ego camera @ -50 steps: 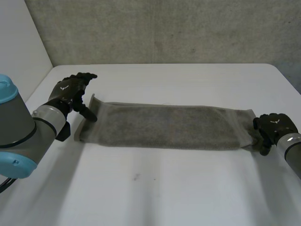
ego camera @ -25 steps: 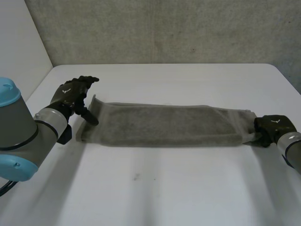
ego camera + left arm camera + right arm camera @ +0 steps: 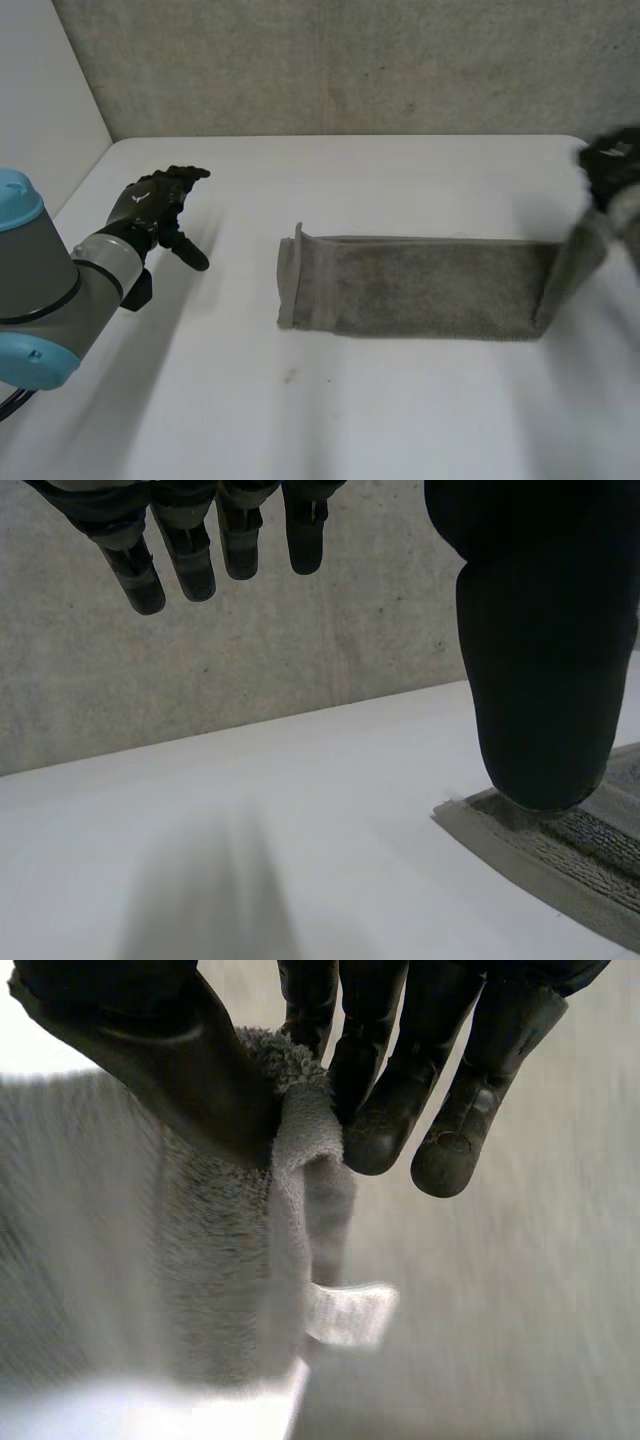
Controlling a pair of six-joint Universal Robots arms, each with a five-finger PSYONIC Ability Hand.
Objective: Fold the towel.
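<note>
A grey towel (image 3: 420,285), folded into a long strip, lies across the white table (image 3: 400,420). Its right end rises off the table to my right hand (image 3: 612,160), held high at the far right. In the right wrist view that hand (image 3: 150,1040) pinches the towel's (image 3: 200,1260) end between thumb and fingers, and a small white label (image 3: 350,1312) hangs from the cloth. My left hand (image 3: 150,205) hovers open at the left, well apart from the towel's left end. In the left wrist view its straight fingers (image 3: 180,550) point at the wall, and the towel's corner (image 3: 560,870) lies under the thumb.
A grey concrete wall (image 3: 350,60) runs behind the table's far edge. A white panel (image 3: 40,90) stands at the left. Bare table lies between my left hand and the towel, and along the front.
My right hand shut on the towel's right end and lifted up and rightwards. The towel slid right, away from my left hand, which barely moved.
</note>
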